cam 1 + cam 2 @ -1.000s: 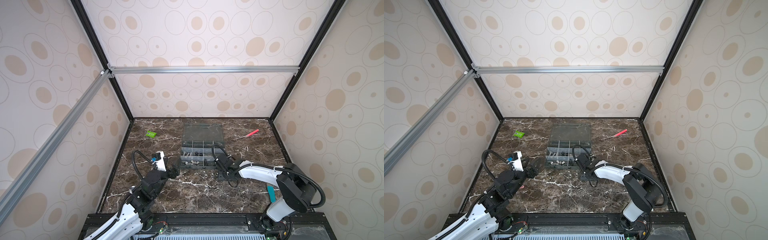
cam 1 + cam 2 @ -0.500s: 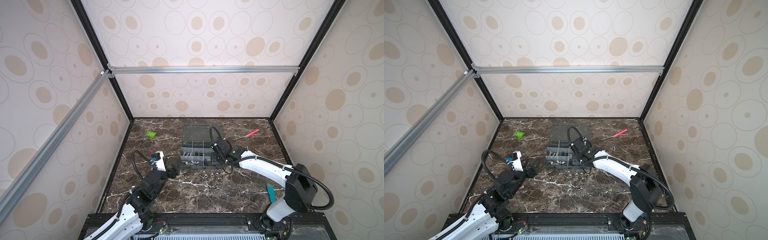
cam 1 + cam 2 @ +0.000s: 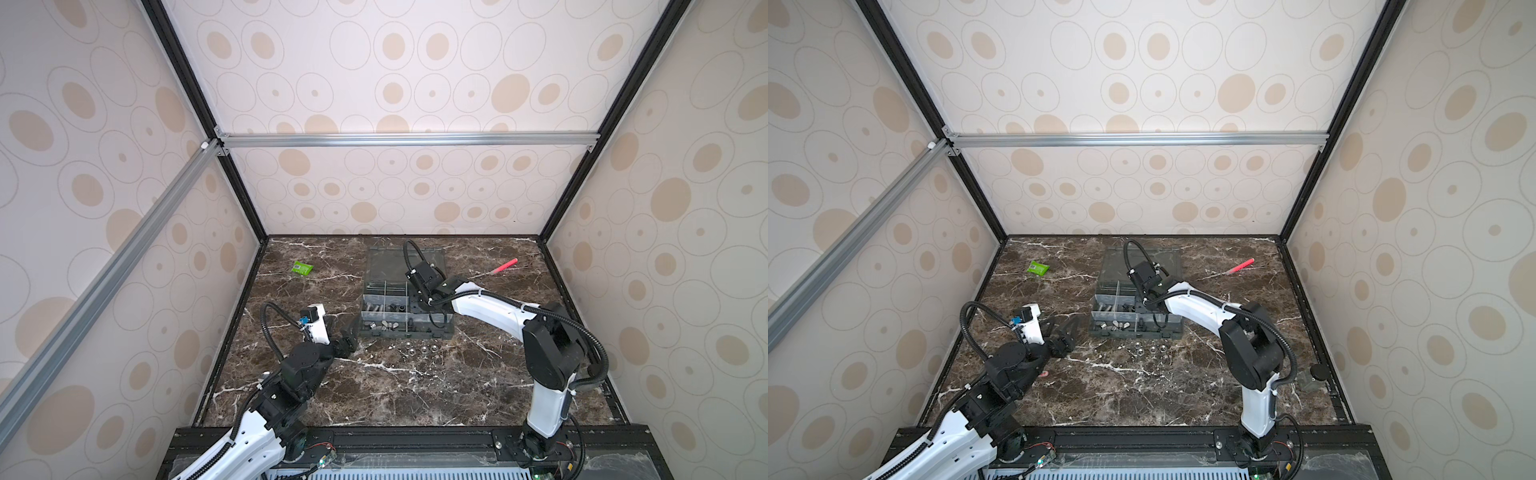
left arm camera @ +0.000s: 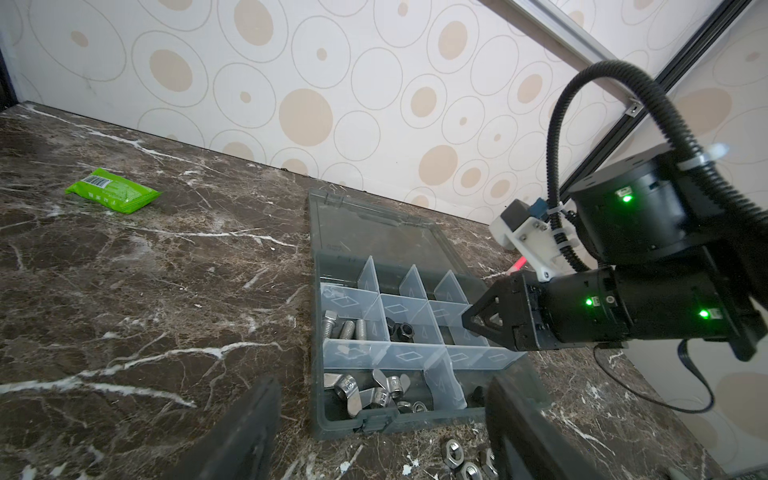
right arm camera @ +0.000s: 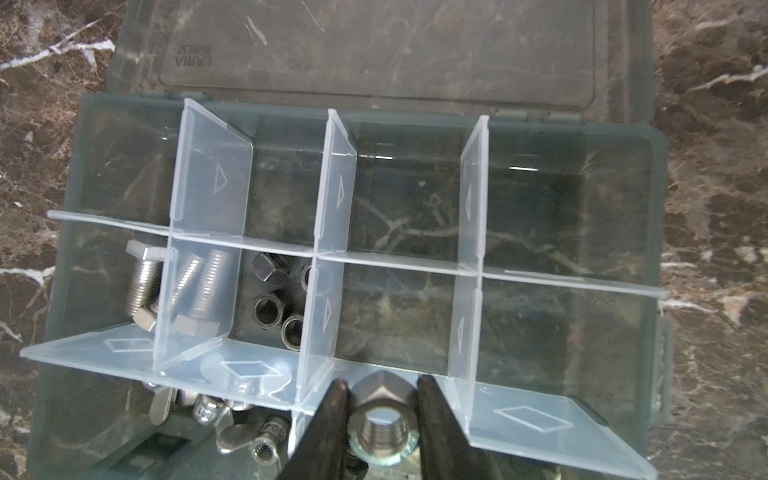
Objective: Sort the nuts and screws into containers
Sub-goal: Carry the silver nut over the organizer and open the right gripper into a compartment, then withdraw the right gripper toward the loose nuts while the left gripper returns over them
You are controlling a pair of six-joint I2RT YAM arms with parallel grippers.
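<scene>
Right wrist view: the right gripper (image 5: 382, 382) grasps a silver hex nut (image 5: 382, 424) above a near-row cell of the organizer box (image 5: 540, 208), just right of the wing nuts (image 5: 232, 440). Step in hand: depositing. Next, release squarely between the partitions, then fetch the loose hex nuts (image 3: 424, 348) on the counter (image 3: 415, 395). The left gripper (image 4: 384, 386) hangs released, empty.

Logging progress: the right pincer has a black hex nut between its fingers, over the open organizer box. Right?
Not black: the right wrist view shows a silver hex nut between the fingers of the right pincer. It is over the open organizer box, as you say.
</scene>
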